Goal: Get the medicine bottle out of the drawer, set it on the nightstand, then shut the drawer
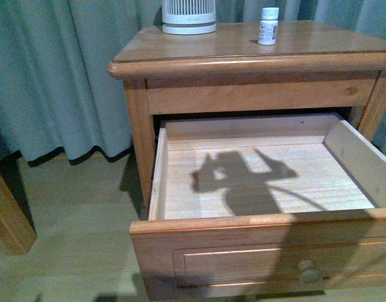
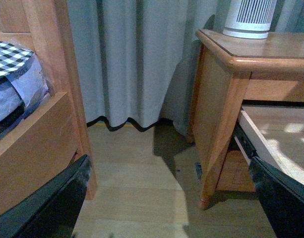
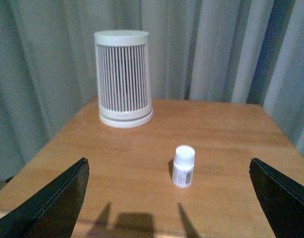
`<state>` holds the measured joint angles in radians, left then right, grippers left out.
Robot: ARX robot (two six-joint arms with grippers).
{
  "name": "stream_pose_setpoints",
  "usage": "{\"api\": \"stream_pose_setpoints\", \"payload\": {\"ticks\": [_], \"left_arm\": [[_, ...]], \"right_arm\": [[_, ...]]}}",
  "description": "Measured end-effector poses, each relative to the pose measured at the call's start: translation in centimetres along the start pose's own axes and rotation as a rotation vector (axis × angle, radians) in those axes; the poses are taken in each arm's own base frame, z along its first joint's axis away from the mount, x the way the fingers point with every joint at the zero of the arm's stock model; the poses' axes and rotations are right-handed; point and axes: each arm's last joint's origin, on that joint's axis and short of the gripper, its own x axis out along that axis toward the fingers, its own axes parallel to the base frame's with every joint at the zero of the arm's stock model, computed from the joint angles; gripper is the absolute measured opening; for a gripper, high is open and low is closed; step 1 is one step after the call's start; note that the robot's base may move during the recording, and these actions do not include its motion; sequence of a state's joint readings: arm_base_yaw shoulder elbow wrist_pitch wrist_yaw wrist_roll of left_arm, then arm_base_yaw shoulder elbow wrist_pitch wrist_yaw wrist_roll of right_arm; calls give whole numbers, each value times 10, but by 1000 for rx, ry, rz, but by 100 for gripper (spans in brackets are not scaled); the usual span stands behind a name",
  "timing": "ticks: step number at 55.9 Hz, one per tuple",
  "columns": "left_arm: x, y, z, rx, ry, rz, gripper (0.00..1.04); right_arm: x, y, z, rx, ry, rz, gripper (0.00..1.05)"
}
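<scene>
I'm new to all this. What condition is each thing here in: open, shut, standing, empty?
Medicine bottle: upright on the nightstand, cap on.
Drawer: pulled open, nothing visible inside.
White ribbed cylinder: upright at the back of the nightstand top.
Left gripper: open, holding nothing.
Right gripper: open, holding nothing, facing the bottle.
Curtain: drawn shut.

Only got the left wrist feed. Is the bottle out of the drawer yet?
Observer: Yes. The medicine bottle stands upright on the nightstand top, right of the ribbed white device.
Operator: Anything in the drawer?
Observer: No. Front view shows the drawer pulled out, only a shadow on its floor.
Operator: Right gripper?
Observer: The right gripper is open, apart from the bottle, holding nothing.
</scene>
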<state>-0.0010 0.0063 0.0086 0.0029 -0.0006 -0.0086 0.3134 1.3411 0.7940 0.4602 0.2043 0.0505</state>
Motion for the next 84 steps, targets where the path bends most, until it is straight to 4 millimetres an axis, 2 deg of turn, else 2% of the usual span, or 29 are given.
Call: {"api": "stream_pose_setpoints", "payload": {"ticks": [7,15,22,29,40,54,61,73,84], "left_arm": [[0,0,0,0,0,0,98],[0,0,0,0,0,0,98],[0,0,0,0,0,0,98],[0,0,0,0,0,0,98],[0,0,0,0,0,0,98],[0,0,0,0,0,0,98],[0,0,0,0,0,0,98],[0,0,0,0,0,0,98],[0,0,0,0,0,0,98]], "right_arm": [[-50,-5,-48,-3,135,-12,97],[-92,-5,-97,4,285,-9,75],[-106,-4,-133,10,370,-17,55],[-105,-4,-164,16,444,-26,34],[-80,-11,-198,-4,461,-81,3],[-30,-21,-226,-91,449,-104,3],[15,-26,-234,-158,411,-109,3],[62,-32,-235,-233,364,-93,3],[107,-39,-227,-281,346,-79,3]]}}
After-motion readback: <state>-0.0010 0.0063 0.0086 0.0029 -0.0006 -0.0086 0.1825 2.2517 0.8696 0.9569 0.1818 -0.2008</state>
